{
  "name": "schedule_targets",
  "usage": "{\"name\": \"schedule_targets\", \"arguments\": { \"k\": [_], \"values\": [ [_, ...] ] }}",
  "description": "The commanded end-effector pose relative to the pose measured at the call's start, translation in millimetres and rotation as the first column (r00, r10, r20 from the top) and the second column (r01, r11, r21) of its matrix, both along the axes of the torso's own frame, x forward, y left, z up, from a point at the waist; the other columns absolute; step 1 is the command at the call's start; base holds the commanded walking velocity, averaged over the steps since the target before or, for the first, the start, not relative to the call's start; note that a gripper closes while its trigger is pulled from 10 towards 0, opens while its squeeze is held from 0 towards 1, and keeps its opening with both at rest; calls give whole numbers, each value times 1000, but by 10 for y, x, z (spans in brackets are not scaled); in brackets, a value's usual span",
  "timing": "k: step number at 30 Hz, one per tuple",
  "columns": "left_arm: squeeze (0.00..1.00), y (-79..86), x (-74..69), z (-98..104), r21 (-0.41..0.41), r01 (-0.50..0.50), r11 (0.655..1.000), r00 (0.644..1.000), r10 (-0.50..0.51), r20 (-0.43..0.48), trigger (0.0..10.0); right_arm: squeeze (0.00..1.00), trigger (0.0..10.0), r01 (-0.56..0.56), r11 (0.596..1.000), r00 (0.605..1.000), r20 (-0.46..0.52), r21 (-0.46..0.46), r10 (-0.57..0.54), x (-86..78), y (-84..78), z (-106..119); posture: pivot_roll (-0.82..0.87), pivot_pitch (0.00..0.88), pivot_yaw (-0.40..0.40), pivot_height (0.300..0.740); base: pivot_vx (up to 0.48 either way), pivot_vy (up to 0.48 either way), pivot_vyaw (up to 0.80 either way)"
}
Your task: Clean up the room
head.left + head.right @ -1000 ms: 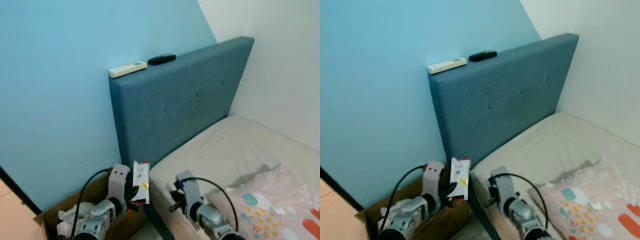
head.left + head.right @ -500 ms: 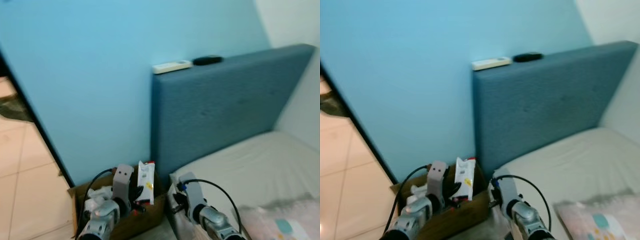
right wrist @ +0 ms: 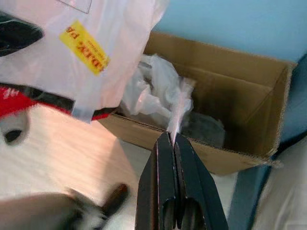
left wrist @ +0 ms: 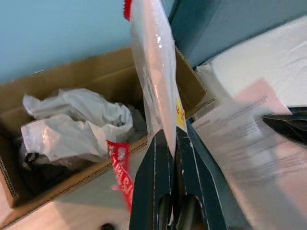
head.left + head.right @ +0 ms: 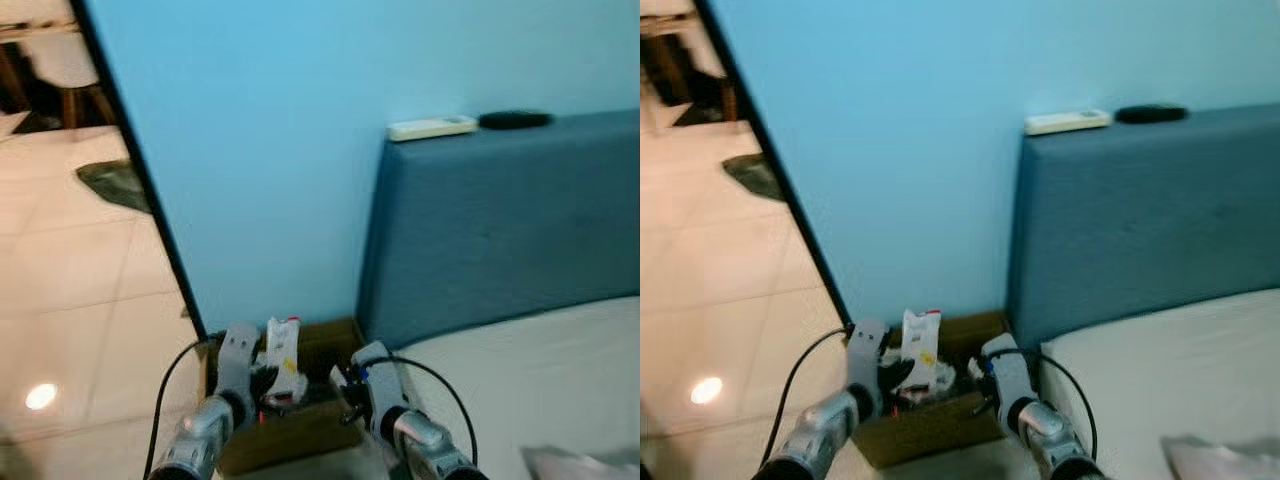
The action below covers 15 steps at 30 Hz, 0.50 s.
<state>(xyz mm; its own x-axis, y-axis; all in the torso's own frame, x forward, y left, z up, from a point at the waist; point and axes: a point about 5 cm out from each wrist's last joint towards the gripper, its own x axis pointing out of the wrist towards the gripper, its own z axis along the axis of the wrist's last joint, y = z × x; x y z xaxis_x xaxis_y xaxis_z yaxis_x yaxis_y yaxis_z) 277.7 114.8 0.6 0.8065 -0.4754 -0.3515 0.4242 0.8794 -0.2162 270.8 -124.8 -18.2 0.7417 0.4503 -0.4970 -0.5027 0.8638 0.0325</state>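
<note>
Left claw, low in the frame, pinches a white plastic wrapper with red ends over the open brown cardboard box of crumpled bags. Since a second ago the view has swung left, centring the box. Release looks near. Right claw, pressed together, nips clear film.

Both arms were silver-grey metal, rounded and jointed in segments, each ending in a pale, flat-sided wrist block. On the left block two small dark dots, perhaps screws, showed. A thin black cable looped out from each forearm and curved back to the wrist. The left pincer and the right pincer each had two long fingers, black and glossy, which in the wrist views looked dark teal along their tapering flat faces.
</note>
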Motion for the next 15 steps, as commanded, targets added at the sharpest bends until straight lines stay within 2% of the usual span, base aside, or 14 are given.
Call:
{"name": "schedule_targets", "arguments": {
  "k": [1, 6, 10, 12, 15],
  "values": [
    [0, 76, -8, -21, 23, -21, 1000, 1000, 21, -5, 10000, 0, 10000, -11, 1000, 1000, -6, 4, 11, -3, 48, -4, 7, 43, -46, 732, 0, 0, 663],
    [0, 78, -9, -29, 31, -25, 999, 1000, 25, -7, 10000, 0, 10000, -11, 1000, 1000, -6, -27, 10, 8, 61, -6, 10, 32, -49, 732, 0, 0, 664],
    [0, 75, -5, -27, 20, -36, 999, 999, 37, -8, 10000, 0, 10000, 47, 994, 999, 5, -94, -47, 37, 5, -10, 12, 26, -52, 732, 0, 0, 0],
    [0, 77, -1, -23, 15, -41, 999, 999, 41, -6, 10000, 0, 10000, 66, 993, 998, 18, -98, -65, 52, -19, 3, 12, 27, -51, 732, 0, 0, 0],
    [0, 79, 0, -24, 11, -43, 999, 999, 43, -7, 10000, 0, 10000, 74, 993, 997, 25, -97, -72, 63, -31, 13, 7, 26, -46, 732, 245, 0, 0]
  ]
}}
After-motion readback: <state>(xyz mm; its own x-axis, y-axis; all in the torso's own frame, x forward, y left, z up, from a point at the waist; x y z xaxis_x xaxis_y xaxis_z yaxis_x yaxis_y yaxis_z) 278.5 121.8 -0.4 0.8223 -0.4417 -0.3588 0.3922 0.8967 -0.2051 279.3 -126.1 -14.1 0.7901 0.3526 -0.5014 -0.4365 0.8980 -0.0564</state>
